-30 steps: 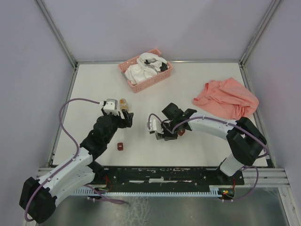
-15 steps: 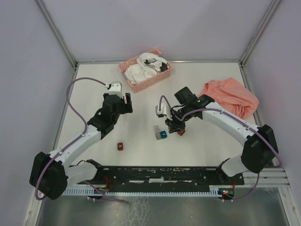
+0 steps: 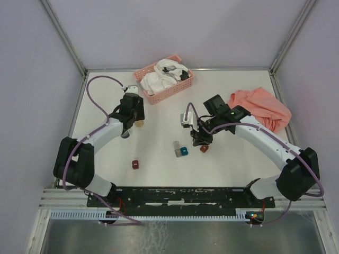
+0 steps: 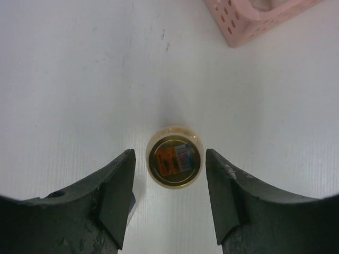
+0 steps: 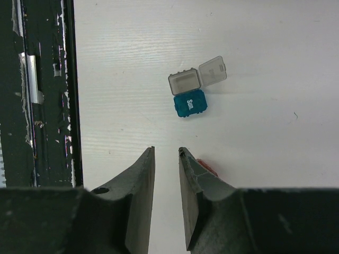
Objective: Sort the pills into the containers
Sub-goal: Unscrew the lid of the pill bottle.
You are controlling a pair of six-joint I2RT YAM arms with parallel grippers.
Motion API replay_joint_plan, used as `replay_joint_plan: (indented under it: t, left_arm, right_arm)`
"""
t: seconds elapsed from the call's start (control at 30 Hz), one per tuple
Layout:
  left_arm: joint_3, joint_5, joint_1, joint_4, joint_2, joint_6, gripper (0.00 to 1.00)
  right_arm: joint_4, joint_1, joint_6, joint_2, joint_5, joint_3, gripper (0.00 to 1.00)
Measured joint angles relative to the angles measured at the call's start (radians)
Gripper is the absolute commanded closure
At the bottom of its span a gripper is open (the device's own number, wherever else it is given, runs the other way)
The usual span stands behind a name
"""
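Note:
The pill jar [image 4: 174,163] stands on the table, seen end-on with a gold rim and an orange and blue label. It sits between the tips of my open left gripper [image 4: 169,177], untouched. From above the jar [image 3: 139,123] is just below the left gripper [image 3: 135,115]. My right gripper [image 5: 166,153] is narrowly open and empty. A dark red box [image 5: 207,167] peeks from behind its right finger. The grey box [image 5: 185,83], lid flipped open, touches the teal box [image 5: 189,103] ahead. From above: right gripper [image 3: 201,139], red [image 3: 204,149], teal, grey, second red [image 3: 135,164].
A pink slatted basket [image 3: 176,90] with white cloths stands at the back; its corner shows in the left wrist view [image 4: 249,24]. A salmon cloth [image 3: 257,110] lies at the right. The black rail [image 5: 42,90] runs along the near edge.
My left arm has stretched further back and turned, and now hovers over the jar. My right gripper has drawn back from the grey and teal boxes, uncovering them.

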Motion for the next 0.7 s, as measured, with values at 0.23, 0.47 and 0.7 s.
replay_joint_plan:
  t: [0.23, 0.47, 0.7]
  left_arm:
    - [0.014, 0.014, 0.008, -0.019, 0.055, 0.012, 0.37]
    - [0.022, 0.031, 0.008, -0.019, 0.055, 0.013, 0.37]
    - [0.024, 0.029, 0.008, -0.018, 0.055, 0.013, 0.4]
  right_arm:
    - [0.0, 0.0, 0.0, 0.0, 0.0, 0.0, 0.67]
    - [-0.006, 0.0, 0.0, 0.0, -0.001, 0.0, 0.67]
    - [-0.016, 0.0, 0.0, 0.002, -0.004, 0.0, 0.67]
